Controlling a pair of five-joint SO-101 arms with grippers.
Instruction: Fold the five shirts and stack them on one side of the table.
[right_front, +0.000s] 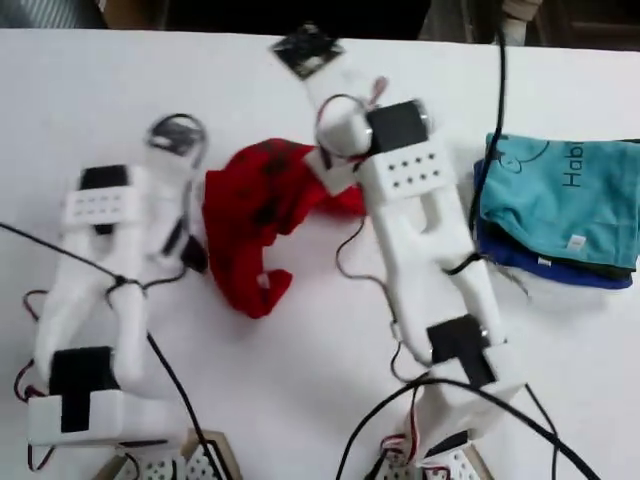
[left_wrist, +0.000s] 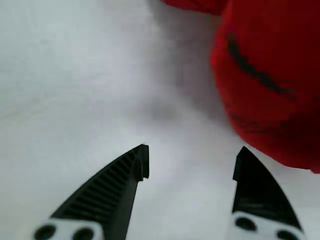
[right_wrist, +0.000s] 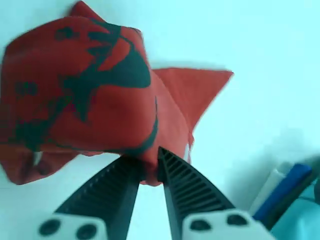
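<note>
The right jaws are nearly shut on a small edge of the red shirt (right_wrist: 80, 95), which bunches just past their tips, while the left jaws gape empty beside it, so the cloth may slip out if pulled.

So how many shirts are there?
4: the red shirt mid-table, pinched by the right gripper; teal shirt, dark layer and blue shirt stacked beside it. More may be hidden.

White table (right_front: 280, 385), red shirt (right_front: 255, 210) with black print, teal shirt (right_front: 560, 190) with dark lettering; blue shirt (right_front: 512, 256)
</note>
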